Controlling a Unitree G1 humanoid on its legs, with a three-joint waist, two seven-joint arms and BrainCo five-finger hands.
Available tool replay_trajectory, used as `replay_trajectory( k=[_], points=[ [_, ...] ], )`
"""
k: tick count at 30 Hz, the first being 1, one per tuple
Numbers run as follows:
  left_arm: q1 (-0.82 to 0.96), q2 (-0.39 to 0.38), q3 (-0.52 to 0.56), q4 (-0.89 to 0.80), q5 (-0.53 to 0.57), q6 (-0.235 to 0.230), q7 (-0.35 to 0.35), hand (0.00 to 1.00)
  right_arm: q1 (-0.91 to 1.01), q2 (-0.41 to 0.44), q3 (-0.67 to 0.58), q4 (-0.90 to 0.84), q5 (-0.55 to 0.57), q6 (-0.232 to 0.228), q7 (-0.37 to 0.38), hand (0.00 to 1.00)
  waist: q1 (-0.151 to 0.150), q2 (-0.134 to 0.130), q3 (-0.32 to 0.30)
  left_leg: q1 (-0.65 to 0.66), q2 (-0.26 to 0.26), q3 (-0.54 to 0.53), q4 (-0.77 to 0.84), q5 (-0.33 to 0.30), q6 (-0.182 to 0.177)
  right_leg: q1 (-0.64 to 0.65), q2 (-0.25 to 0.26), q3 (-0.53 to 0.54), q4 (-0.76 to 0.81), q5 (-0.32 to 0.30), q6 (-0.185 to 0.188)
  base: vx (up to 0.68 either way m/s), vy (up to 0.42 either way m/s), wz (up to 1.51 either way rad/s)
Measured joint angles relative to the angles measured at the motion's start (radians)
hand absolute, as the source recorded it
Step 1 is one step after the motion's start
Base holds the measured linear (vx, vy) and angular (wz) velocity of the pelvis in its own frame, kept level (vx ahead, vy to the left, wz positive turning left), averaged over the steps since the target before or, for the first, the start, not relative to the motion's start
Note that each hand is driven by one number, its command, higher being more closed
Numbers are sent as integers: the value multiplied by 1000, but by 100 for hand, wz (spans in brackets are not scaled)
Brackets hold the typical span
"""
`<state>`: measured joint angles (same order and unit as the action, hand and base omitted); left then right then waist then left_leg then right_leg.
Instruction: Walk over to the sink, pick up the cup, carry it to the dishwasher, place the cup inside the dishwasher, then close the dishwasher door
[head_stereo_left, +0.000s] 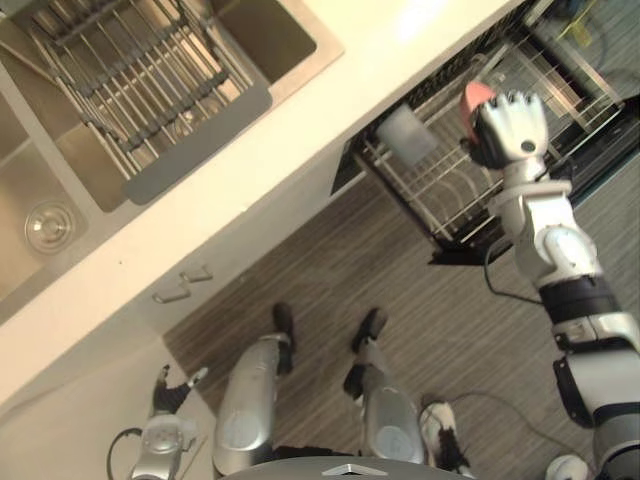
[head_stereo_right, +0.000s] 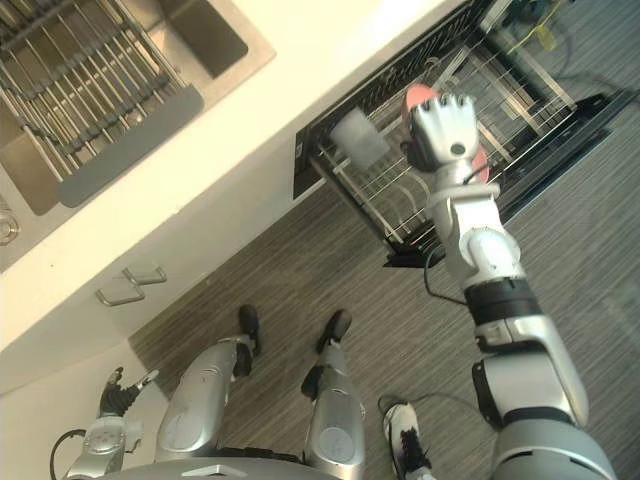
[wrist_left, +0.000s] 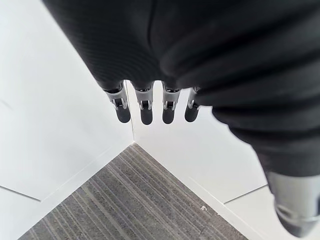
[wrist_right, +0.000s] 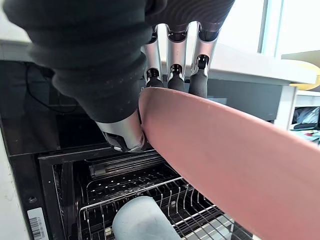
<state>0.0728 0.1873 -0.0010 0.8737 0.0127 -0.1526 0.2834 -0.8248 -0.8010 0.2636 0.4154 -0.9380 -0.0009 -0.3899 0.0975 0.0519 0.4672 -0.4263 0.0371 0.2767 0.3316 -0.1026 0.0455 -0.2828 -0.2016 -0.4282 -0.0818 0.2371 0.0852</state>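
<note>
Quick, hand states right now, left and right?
Left hand: open, holding nothing.
Right hand: shut on the pink plate.

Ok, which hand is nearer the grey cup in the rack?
Right. The right hand holds a pink item just beside the grey cup; the left hand hangs far off by the cabinets.

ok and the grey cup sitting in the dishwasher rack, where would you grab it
Probably round its side wall, coming down from above: the cup lies on its side in the rack with its curved wall up, and wires crowd its lower part. The right hand is clamped on a pink plate; the left hand hangs open.
</note>
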Motion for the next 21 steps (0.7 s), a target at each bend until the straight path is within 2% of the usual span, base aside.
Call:
replay_trajectory(
  k=[4, 9, 13, 14, 21],
  points=[
    [-33, -3, -58, -1, -51, -7, 9, 0, -128, -45, 49, 89, 62, 28, 2, 100, 9, 35, 21, -55, -20, -7, -7, 12, 11, -61, -15, 14, 0, 14, 3, -39, 84, 1],
    [-70, -16, -166, -33, -127, -27, 13, 0, -254, -115, 79, 166, 130, 54, 13, 100, 13, 105, 55, -101, -57, -7, -45, 49, 29, -124, -45, 38, 0, 35, 11, -14, 89, 8],
    [-70, -21, -240, -63, -162, -29, 30, 0, -266, -119, 91, 234, 150, 52, 35, 100, 14, 111, 53, -108, -80, -31, -74, 72, 27, -149, -58, 53, 0, 40, 15, 13, 64, -4],
    [-68, -20, -248, -74, -167, -28, 39, 0, -266, -121, 91, 245, 151, 53, 43, 0, 14, 113, 51, -109, -82, -34, -75, 73, 27, -154, -59, 57, 0, 41, 14, 9, 48, -4],
    [-63, -14, -280, -120, -168, -24, 36, 0, -266, -159, 84, 243, 168, 14, 47, 0, 6, 138, 35, -66, -103, -53, -146, 112, 23, -138, -71, 49, 0, 42, 15, 3, 20, 5]
  ],
)
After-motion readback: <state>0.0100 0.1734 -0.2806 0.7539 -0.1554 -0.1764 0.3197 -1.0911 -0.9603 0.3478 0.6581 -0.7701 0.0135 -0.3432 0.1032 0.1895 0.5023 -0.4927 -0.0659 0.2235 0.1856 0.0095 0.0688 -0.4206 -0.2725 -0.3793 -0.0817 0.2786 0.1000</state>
